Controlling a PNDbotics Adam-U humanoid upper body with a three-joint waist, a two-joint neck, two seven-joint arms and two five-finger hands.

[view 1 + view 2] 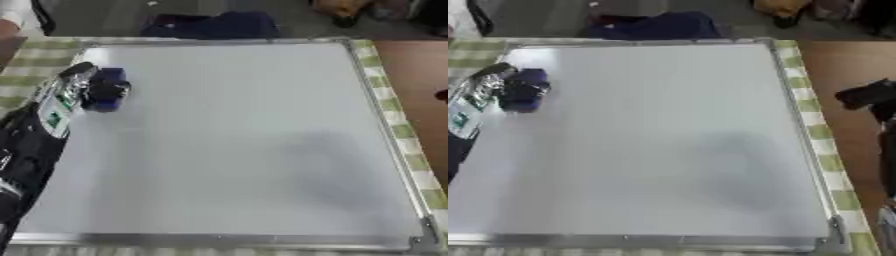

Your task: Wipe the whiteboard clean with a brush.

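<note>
Brush, blue, on whiteboard near its far left corner | my left hand curled round it | right eye view alone shows my right hand at right edge, fingers unclear

A green-and-white checked tablecloth shows along the left, right and bottom edges of the frame. A bare brown wooden surface lies at the right. A dark blue bundle of fabric sits at top centre.
</note>
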